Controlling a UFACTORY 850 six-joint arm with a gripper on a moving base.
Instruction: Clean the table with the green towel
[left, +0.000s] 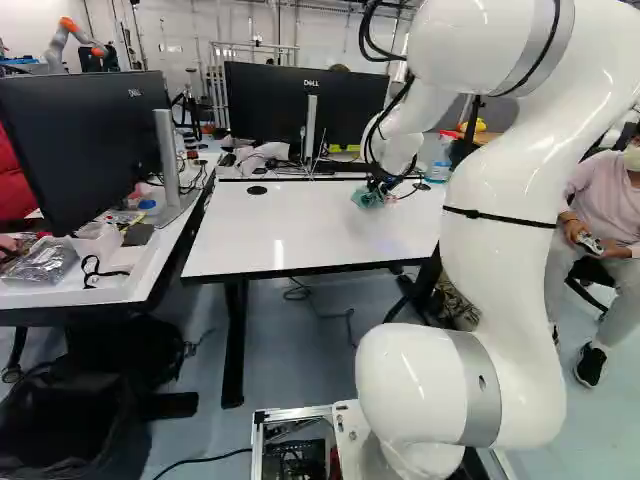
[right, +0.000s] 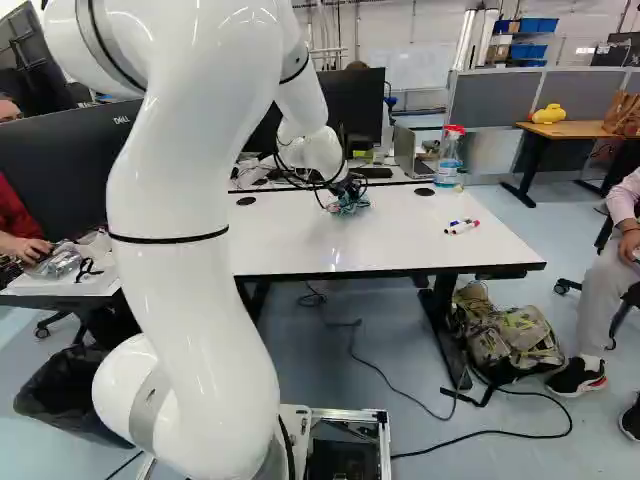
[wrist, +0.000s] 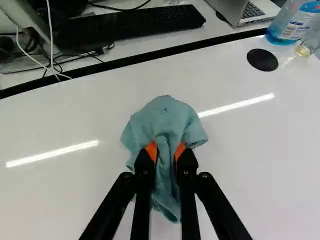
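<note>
1. One white arm (right: 190, 250) rises closest to us, reaching forward over the white table (right: 290, 245).
2. Left of it in the right base view, we see a bin with a black liner (right: 70, 395) on the floor; to its right, a patterned backpack (right: 512, 342) sits under the table's right end.
3. On the tabletop, we find two markers (right: 462, 227), side by side near the right edge.
4. Slightly farther, our gripper (right: 349, 190) is closed on the bunched green towel (wrist: 166, 120), pinching it between its orange pads; cloth spreads out ahead of the fingers, over the tabletop.
5. By the table's far edge, we have a spray bottle (right: 449, 160) of blue liquid, near a round black disc (wrist: 262, 60).
6. Beyond that edge, we make out a black keyboard (wrist: 132, 24), an open laptop (right: 407, 150) and a dark monitor (left: 300, 110).
</note>
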